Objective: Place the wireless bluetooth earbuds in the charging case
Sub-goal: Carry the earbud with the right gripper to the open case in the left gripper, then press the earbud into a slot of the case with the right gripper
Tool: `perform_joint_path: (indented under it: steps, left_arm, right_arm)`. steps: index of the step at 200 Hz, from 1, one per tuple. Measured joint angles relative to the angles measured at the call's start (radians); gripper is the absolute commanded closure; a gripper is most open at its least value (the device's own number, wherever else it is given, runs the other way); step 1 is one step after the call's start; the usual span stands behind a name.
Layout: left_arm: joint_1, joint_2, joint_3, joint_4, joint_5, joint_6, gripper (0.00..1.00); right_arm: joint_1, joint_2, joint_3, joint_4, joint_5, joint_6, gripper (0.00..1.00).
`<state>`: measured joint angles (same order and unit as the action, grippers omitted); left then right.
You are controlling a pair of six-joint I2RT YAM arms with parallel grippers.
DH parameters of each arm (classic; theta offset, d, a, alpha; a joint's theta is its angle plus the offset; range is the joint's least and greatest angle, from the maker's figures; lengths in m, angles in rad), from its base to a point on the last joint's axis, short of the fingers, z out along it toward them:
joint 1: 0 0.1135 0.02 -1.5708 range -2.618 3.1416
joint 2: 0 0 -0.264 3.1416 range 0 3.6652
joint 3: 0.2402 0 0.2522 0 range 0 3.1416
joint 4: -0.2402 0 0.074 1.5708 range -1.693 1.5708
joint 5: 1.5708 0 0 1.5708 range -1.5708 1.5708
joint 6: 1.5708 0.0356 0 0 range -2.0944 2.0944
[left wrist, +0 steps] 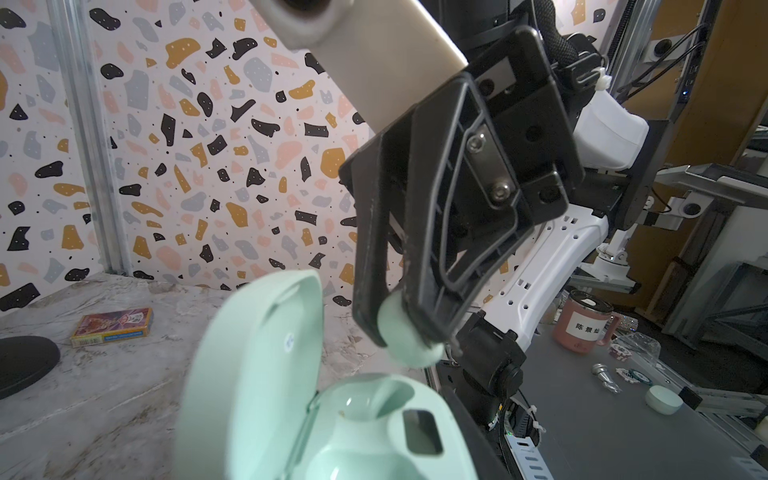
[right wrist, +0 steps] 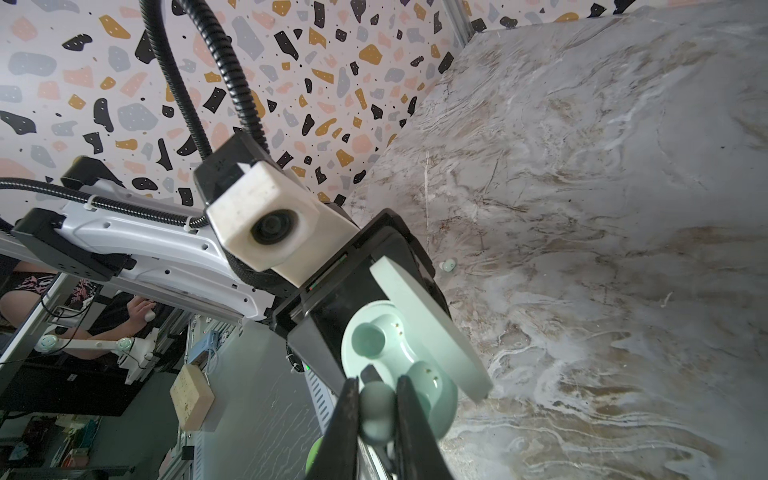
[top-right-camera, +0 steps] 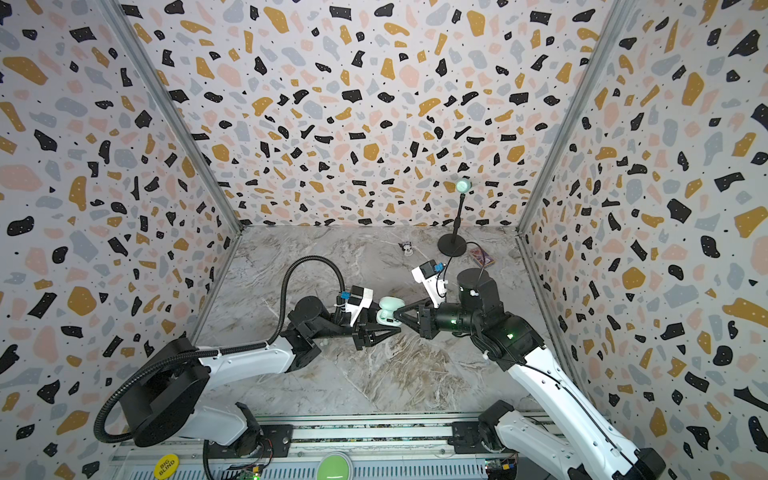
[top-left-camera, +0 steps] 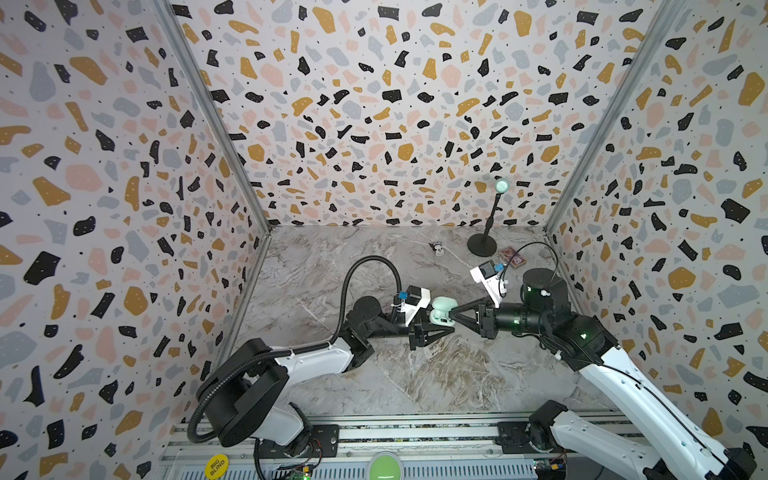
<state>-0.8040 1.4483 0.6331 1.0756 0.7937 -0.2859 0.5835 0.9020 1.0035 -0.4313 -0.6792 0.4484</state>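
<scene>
Earbud (right wrist: pixel 376 409) in right claw (right wrist: pixel 377 386), above case (right wrist: pixel 390 328)

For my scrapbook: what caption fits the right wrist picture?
Right gripper pinches a mint earbud by the open case.

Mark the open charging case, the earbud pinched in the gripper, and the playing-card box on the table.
charging case (left wrist: pixel 249 374): left wrist view, inner face of the open lid.
earbud (left wrist: pixel 409 338): left wrist view, its rounded mint body.
playing-card box (left wrist: pixel 112 326): left wrist view, printed top face.
</scene>
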Motion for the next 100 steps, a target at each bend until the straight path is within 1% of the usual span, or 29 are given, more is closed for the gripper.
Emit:
perform_joint_path:
  steps: [100]
  left_arm:
    - [-0.005,-0.025,0.0,-0.008,0.002,0.01,0.94]
  right_arm:
    - [0.0,0.0,-0.032,0.05,-0.027,0.023,0.89]
